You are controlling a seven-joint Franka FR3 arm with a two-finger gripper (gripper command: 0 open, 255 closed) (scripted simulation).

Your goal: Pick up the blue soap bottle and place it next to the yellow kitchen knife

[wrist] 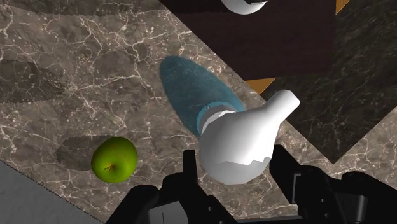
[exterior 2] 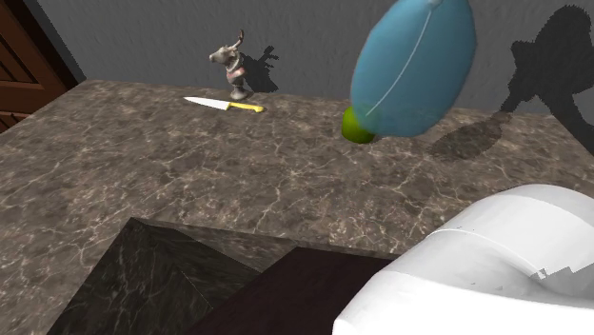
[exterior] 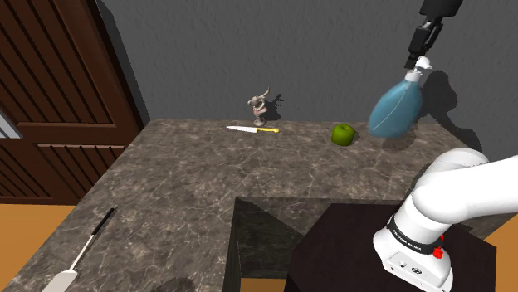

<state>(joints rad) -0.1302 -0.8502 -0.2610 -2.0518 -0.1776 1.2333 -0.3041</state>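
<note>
The blue soap bottle hangs in the air, tilted, well above the marble counter's far right part. My gripper is shut on its white pump top, whose sides the black fingers clasp. In the second exterior view the bottle looms large at the top. The yellow-handled knife with a white blade lies flat near the counter's far edge, well toward the shoulder view's left of the bottle. In the second exterior view the knife lies in front of the figurine.
A green apple sits on the counter between knife and bottle. A small grey animal figurine stands just behind the knife. A spatula-like tool lies at the near left. A dark wooden door stands left.
</note>
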